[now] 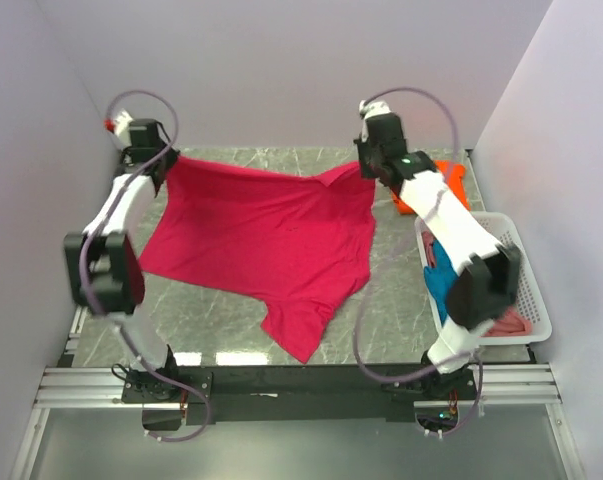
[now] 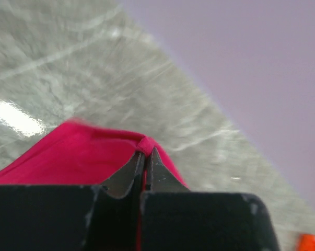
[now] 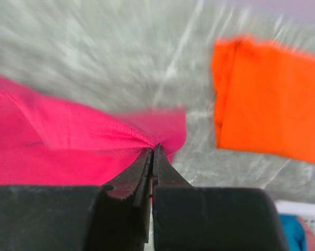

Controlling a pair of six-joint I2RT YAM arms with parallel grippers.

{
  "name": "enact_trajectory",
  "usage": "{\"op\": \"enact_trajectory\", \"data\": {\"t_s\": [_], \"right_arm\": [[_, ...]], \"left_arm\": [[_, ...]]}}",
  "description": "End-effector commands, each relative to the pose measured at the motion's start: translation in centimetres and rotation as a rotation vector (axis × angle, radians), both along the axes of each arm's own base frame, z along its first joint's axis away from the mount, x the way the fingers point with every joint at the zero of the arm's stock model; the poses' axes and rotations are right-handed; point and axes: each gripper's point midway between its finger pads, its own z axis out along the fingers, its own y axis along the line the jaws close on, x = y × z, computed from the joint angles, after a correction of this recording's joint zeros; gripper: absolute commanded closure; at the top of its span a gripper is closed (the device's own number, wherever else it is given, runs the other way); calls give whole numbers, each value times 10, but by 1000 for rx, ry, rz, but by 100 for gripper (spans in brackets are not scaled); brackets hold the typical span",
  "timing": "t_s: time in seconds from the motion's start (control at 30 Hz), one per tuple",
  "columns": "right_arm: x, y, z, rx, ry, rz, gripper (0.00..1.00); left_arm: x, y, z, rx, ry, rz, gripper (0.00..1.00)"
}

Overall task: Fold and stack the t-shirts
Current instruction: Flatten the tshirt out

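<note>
A large crimson t-shirt (image 1: pixel 261 240) hangs stretched between my two grippers above the marble table, its lower end trailing toward the near edge. My left gripper (image 1: pixel 168 160) is shut on its far left corner, seen pinched at the fingertips in the left wrist view (image 2: pixel 145 150). The right gripper (image 1: pixel 367 168) is shut on the far right corner, cloth (image 3: pixel 68 136) bunched at its tips (image 3: pixel 153 149). A folded orange t-shirt (image 3: pixel 269 99) lies on the table at the far right (image 1: pixel 451 180). Teal (image 1: pixel 439 285) and pink (image 1: pixel 511 322) t-shirts lie in the basket.
A white lattice basket (image 1: pixel 529 280) stands at the right edge of the table, under my right arm. Walls close in the table on the left, far and right sides. The arm bases sit on a rail (image 1: pixel 301 385) at the near edge.
</note>
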Motion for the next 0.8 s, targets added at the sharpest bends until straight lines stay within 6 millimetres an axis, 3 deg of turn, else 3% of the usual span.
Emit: {"op": "enact_trajectory", "data": {"t_s": [0.0, 0.07, 0.1, 0.17, 0.2, 0.27, 0.3, 0.4, 0.5, 0.63, 0.77], "right_arm": [[-39, 0, 135, 139, -314, 10, 100], [-60, -4, 164, 168, -366, 22, 100], [-82, -11, 193, 196, -429, 29, 100], [-107, -12, 220, 230, -486, 70, 100], [-131, -20, 245, 233, -551, 96, 100], [-157, -20, 265, 227, -606, 163, 100], [-182, -23, 284, 249, -659, 194, 100], [-230, -29, 318, 288, -762, 283, 100], [-263, -36, 344, 327, -835, 336, 100], [-267, -50, 358, 299, -879, 280, 100], [-234, -78, 359, 223, -890, 57, 100]], "left_arm": [[-46, 10, 146, 36, -310, 64, 99], [-70, 10, 174, 50, -355, 70, 99], [-95, 9, 211, 62, -431, 68, 99], [-122, 6, 241, 72, -502, 58, 99], [-149, 3, 274, 84, -587, 48, 99], [-178, -4, 302, 98, -662, 6, 99], [-204, -9, 329, 107, -732, -13, 99], [-249, -21, 366, 140, -828, -80, 99], [-284, -25, 396, 163, -910, -99, 99], [-298, -28, 419, 168, -960, -107, 99], [-271, -31, 416, 144, -912, -132, 99]]}}
